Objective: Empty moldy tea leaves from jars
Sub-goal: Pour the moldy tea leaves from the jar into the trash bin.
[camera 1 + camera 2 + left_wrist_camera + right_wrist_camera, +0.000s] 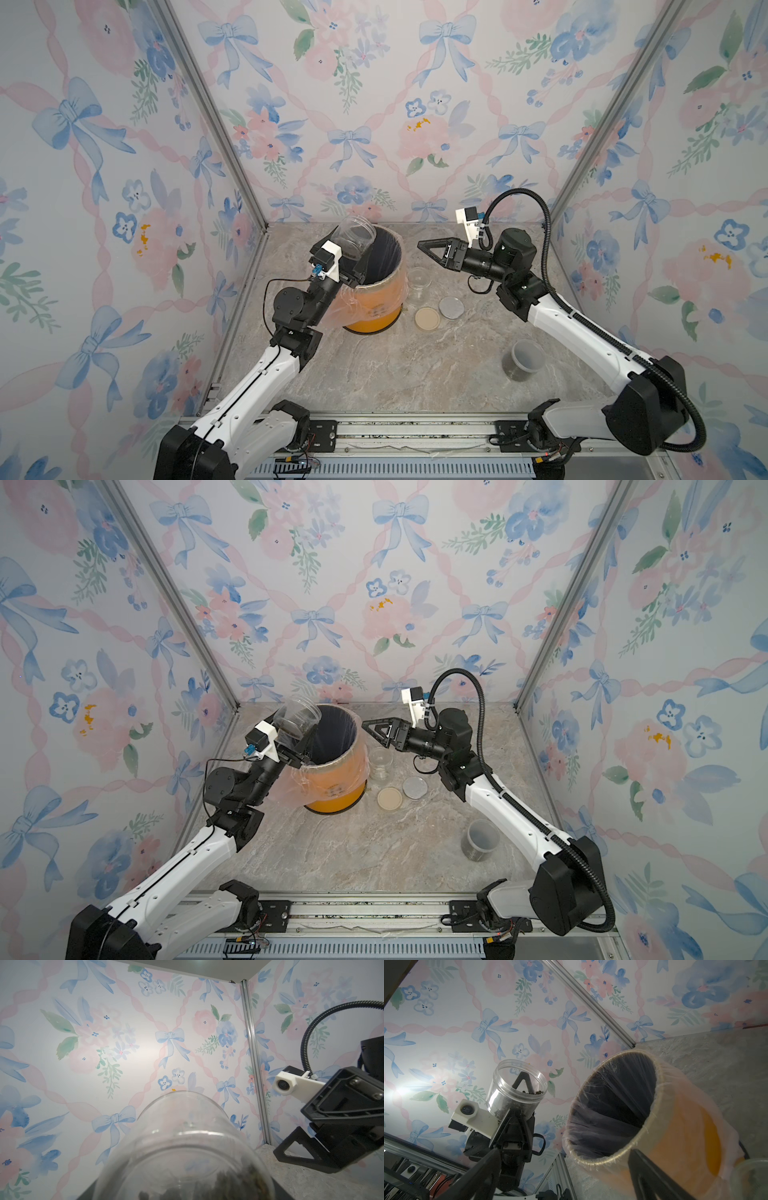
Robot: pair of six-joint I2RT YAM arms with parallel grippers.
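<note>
Marbled grey tabletop [374, 374] with orange bin [374, 309], open clear jar [418, 283], beige lid [427, 318], silver lid [451, 308], grey-lidded jar [523, 360].

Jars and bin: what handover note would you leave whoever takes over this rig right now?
Left claw: shut on the open jar, tilted at the rim of the bin; tea leaves inside.
Right claw: open, empty, hovering beside the bin.
Done: beige lid and silver lid off, lying on the table; second jar stands open, apparently empty.
Left: tip out the open jar; uncap and empty the lidded jar, dark leaves inside.
</note>
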